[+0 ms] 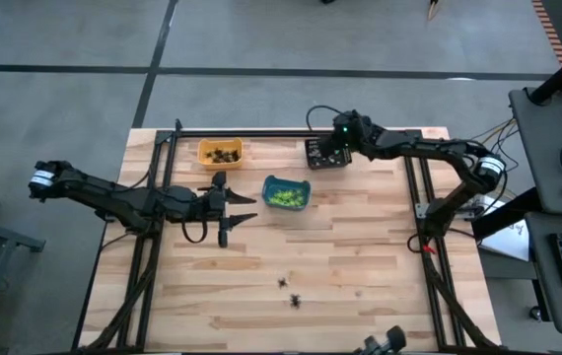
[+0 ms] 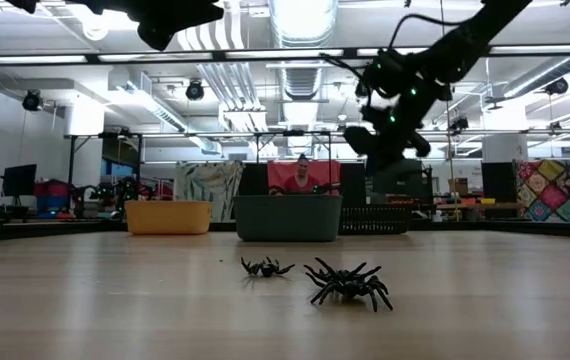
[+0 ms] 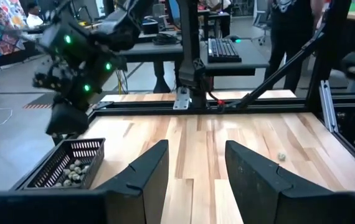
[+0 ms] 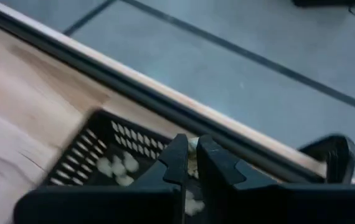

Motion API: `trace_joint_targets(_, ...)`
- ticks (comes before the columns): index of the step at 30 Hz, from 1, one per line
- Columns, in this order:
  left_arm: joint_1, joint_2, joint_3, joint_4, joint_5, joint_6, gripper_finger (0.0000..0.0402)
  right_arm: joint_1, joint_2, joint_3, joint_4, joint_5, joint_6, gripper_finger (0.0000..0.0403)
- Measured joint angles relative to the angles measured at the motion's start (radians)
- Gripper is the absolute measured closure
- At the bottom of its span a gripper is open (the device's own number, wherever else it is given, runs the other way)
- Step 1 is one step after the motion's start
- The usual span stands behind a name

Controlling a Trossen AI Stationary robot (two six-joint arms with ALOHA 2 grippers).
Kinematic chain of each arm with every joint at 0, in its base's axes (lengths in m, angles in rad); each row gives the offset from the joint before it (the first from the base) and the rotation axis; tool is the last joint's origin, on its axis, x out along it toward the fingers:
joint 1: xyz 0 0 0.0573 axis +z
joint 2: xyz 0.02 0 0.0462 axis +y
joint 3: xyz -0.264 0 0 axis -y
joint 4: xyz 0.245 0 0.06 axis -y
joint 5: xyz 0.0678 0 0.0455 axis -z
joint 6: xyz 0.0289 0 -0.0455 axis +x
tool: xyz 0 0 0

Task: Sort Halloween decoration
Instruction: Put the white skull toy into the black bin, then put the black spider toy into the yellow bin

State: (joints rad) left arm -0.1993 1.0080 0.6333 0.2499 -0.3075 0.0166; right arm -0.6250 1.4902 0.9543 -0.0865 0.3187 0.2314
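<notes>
The right arm reaches from the table's right edge across to the far side, elbow bent, so that the right gripper [image 4: 190, 163] hangs over the black bin [image 1: 321, 154] with its fingers pinched close around a small pale trinket [image 4: 193, 145] at their tips (only a sliver of it shows between them). Pale grey-white trinkets [image 4: 116, 167] already lie in that bin's bottom, seen through its slotted wall.

The left arm stretches in from the left edge, held high and nearly level over the boards, and ends near the table's middle, just left of the teal bin [image 1: 286, 193]. The left gripper [image 3: 193, 171] is part open with nothing between its fingers, pointing across the table toward the right arm.

The teal bin holds lime green trinkets [image 1: 285, 198]; the orange bin [image 1: 219, 153], at the far edge to its left, holds dark ones [image 1: 225, 154]. Two black spiders [image 2: 348, 282] lie loose on the near part of the table, close together, the smaller spider [image 2: 266, 267] just behind the larger. One pale trinket [image 3: 282, 156] sits alone on the wood near the right rail.
</notes>
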Motion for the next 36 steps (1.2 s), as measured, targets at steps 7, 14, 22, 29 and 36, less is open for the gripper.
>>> trace_joint_targets(7,0.000,0.002,0.000,0.004,0.000,0.003,0.0260,-0.034,0.000,-0.078,0.016,-0.003,0.004,0.0381)
trace_joint_targets(14,0.000,0.013,-0.001,0.004,0.000,-0.005,0.0260,-0.032,0.000,-0.098,0.017,-0.005,0.032,0.0356)
trace_joint_targets(22,0.000,0.043,-0.001,0.004,0.000,-0.061,0.0260,-0.032,0.000,-0.098,0.017,-0.032,0.045,0.0320)
trace_joint_targets(29,0.000,0.077,0.000,0.003,0.000,-0.138,0.0260,-0.016,-0.031,-0.098,0.014,-0.097,0.050,0.0319)
trace_joint_targets(36,-0.001,0.138,-0.001,-0.010,0.001,-0.215,0.0260,0.083,-0.155,-0.098,-0.015,-0.144,0.092,0.0319)
